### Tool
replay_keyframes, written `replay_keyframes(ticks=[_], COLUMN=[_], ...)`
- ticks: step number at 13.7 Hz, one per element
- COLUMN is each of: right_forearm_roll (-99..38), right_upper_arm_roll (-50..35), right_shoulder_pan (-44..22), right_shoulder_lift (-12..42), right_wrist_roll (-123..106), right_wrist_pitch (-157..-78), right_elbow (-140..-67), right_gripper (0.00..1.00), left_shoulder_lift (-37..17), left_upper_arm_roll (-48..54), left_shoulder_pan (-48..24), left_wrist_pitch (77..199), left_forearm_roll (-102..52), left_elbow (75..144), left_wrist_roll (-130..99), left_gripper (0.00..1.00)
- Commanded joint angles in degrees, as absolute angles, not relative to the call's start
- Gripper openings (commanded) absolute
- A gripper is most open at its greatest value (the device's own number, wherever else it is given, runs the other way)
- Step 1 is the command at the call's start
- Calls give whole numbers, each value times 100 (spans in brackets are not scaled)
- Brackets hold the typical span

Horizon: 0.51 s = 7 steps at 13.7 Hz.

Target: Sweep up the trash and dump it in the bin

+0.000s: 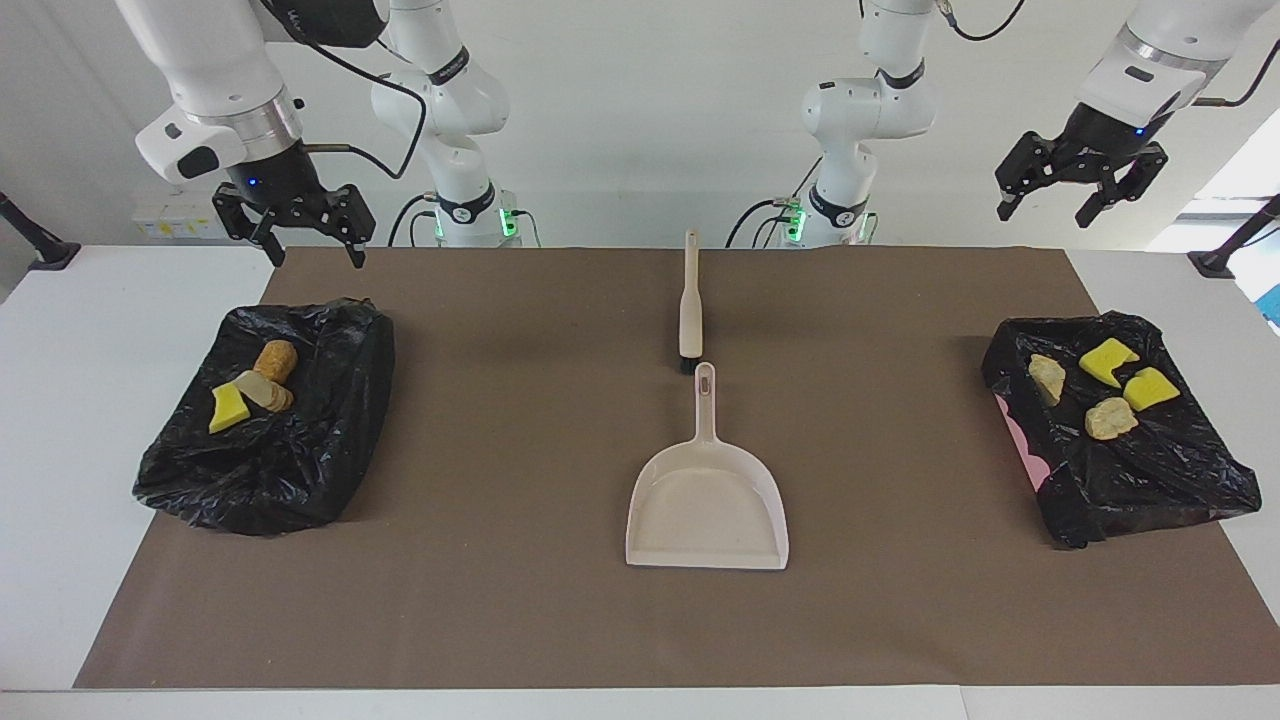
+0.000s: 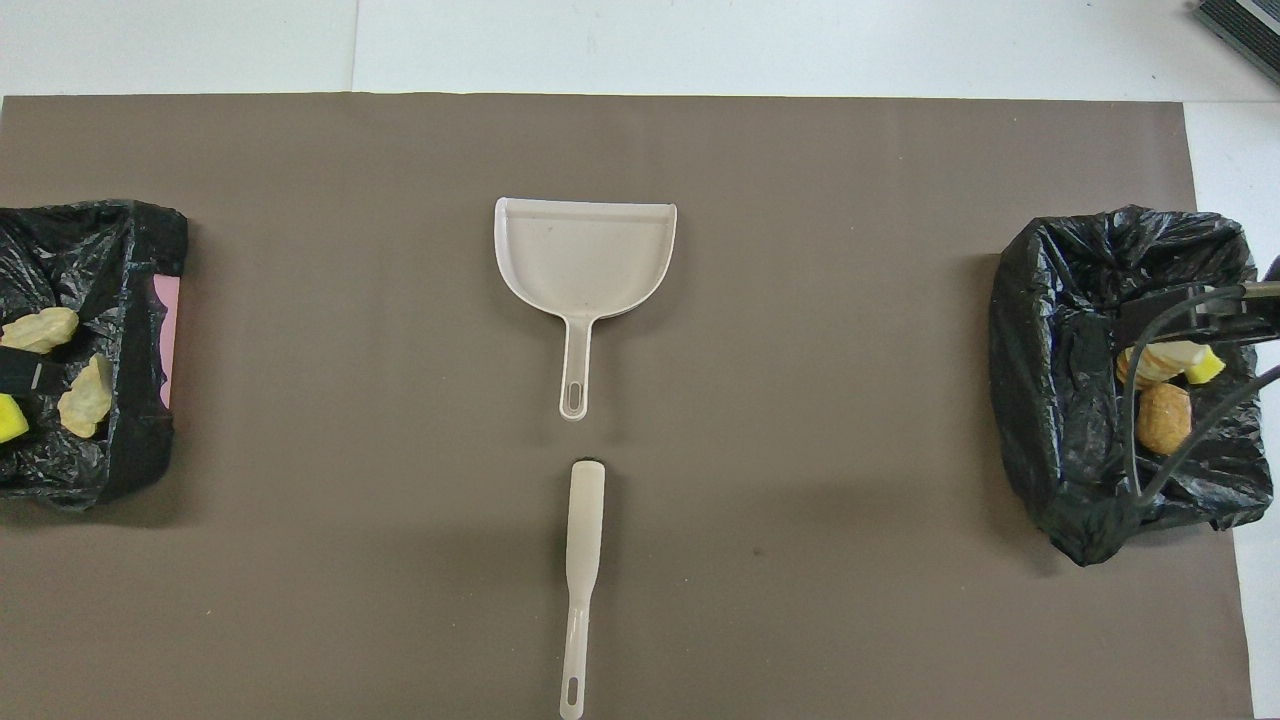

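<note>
The left gripper (image 1: 1076, 190) hangs high in the air with its fingers spread and nothing between them, above the table edge at the left arm's end. The right gripper (image 1: 293, 228) is likewise spread wide and empty — it hangs over the right side of the brown mat (image 1: 500, 450), well above the bin under it.

Under the right gripper sits a black-bagged bin (image 1: 300, 470) holding three pieces of trash: a yellow sponge chunk (image 1: 229, 408), a beige lump (image 1: 262, 390) and an orange-brown crusty lump (image 1: 275, 358). At the left arm's end a second black-bagged bin (image 1: 1150, 480) holds two yellow sponge chunks (image 1: 1106, 360) and two tan lumps (image 1: 1110, 418).

Between the bins, mid-mat, the beige dustpan (image 1: 706, 500) lies flat — handle toward the robots, with the brush (image 1: 690, 310) in line just beside the handle tip.
</note>
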State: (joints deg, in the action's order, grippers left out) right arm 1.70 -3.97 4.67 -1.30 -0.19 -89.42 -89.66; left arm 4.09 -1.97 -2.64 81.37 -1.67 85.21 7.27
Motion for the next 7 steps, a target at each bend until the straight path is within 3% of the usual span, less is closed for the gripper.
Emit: replay_keyframes(ticks=[1,7], right_forearm_roll=[105,105], right_upper_arm_roll=[-422,-422], right_shoulder_pan=[492,492], right_shoulder_lift=[-193,-193], right_wrist_roll=[70,70], right_wrist_pitch=[-8886,-8886], right_elbow=[-9026,-9026], right_gripper=[100,100], left_shoulder_lift=[571,597], left_upper_arm_roll=[-149,-149], left_shoulder_pan=[-229,-264], left_wrist_pitch=[8288,8367], left_forearm_roll=[-114,88], left_elbow=[8745,8789], left_wrist_roll=[650,677], left_gripper=[100,100])
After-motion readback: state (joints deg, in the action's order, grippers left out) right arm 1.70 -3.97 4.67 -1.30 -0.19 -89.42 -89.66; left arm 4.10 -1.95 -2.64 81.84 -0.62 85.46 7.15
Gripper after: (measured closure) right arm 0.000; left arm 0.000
